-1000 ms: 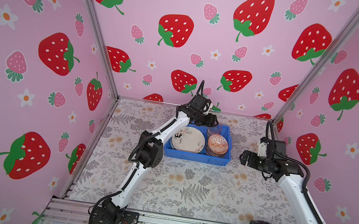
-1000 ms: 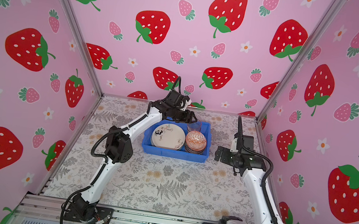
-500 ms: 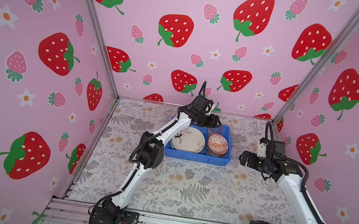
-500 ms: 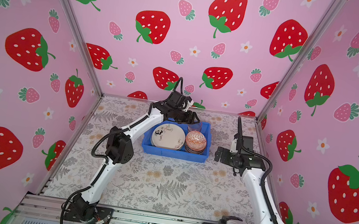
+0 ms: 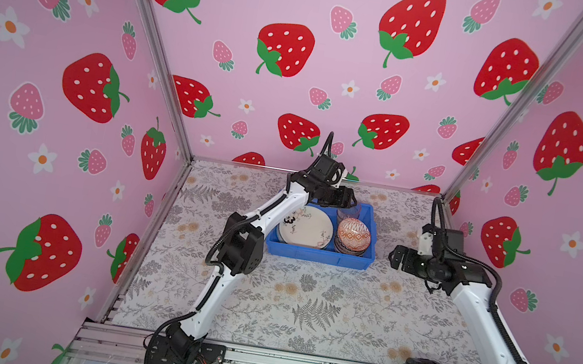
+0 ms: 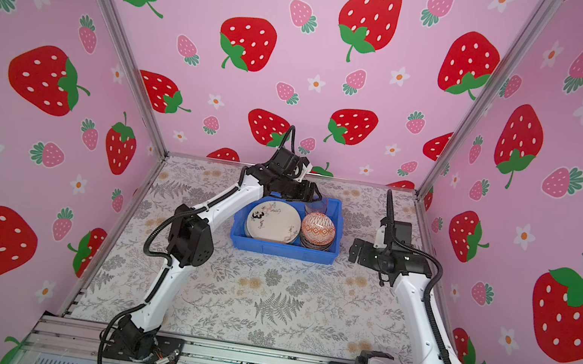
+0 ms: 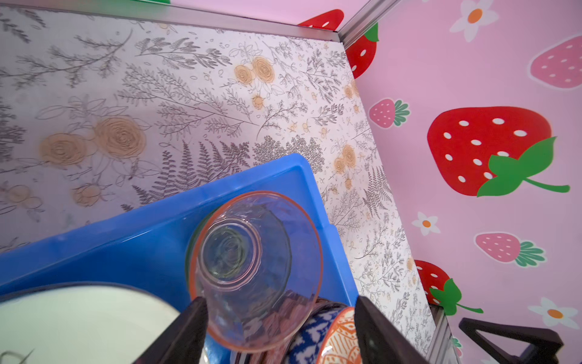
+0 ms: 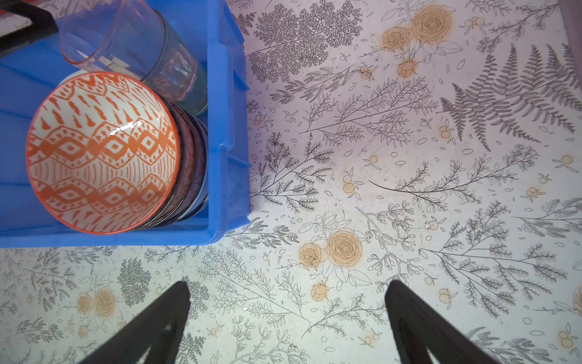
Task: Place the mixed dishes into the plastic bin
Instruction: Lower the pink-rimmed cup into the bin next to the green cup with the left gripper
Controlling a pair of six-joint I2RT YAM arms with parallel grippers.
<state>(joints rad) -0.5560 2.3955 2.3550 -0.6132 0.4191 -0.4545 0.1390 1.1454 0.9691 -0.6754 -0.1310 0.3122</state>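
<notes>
Open across the tabletop (image 5: pixel 301 311) along its front edge. Crowded inside the blue bin (image 5: pixel 318 255): plates (image 5: pixel 308 229), stacked bowls (image 5: pixel 353 233), tumblers (image 5: pixel 347 212) at far-right corner.

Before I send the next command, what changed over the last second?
The left gripper slid slightly right along the far side of the blue bin, ending over the pink tumbler, jaws apart with a gap on one side of the glass. Nothing was visibly taken or let go. The right gripper, open beside the bin, the cream plate and the orange bowl stayed put.
</notes>
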